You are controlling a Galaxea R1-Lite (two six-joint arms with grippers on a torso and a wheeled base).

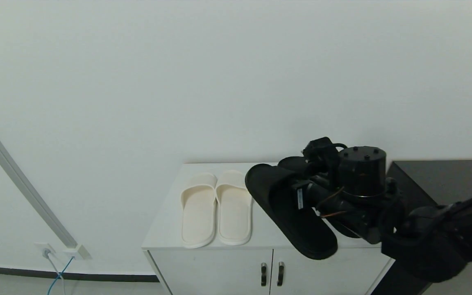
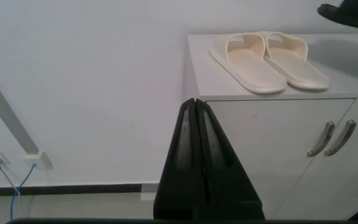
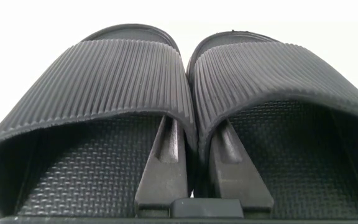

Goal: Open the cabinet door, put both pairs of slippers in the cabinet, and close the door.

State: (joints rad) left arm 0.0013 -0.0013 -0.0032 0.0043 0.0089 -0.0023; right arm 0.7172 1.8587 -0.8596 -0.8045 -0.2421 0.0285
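Black ribbed slippers (image 1: 289, 213) hang as a pair from the right gripper (image 3: 192, 155) over the right side of the white cabinet (image 1: 219, 266). One finger (image 3: 165, 162) reaches under each strap, and the two close in on the straps' neighbouring edges, pinching them together. The near slipper lies at a slant, toe toward the wall and heel showing past the cabinet's front edge. Whether either sole touches the top cannot be told.

Just beside them, a pair of cream slippers (image 1: 215, 209) sits flat on the cabinet top (image 1: 166, 225). The two lie side by side and touching, toes toward the wall, heels near the front edge.

Both cabinet doors stand shut beneath, with their two dark handles (image 1: 263, 273) close together at the middle seam.

The left gripper (image 2: 196, 149) is held lower down, off the cabinet's left front corner and apart from it. Its fingers are pressed flat together with nothing between them.

To the cabinet's right stands a dark surface (image 1: 445, 176). Low on the wall to the left, a blue cable (image 1: 62, 272) drops from a white socket (image 1: 45, 249).
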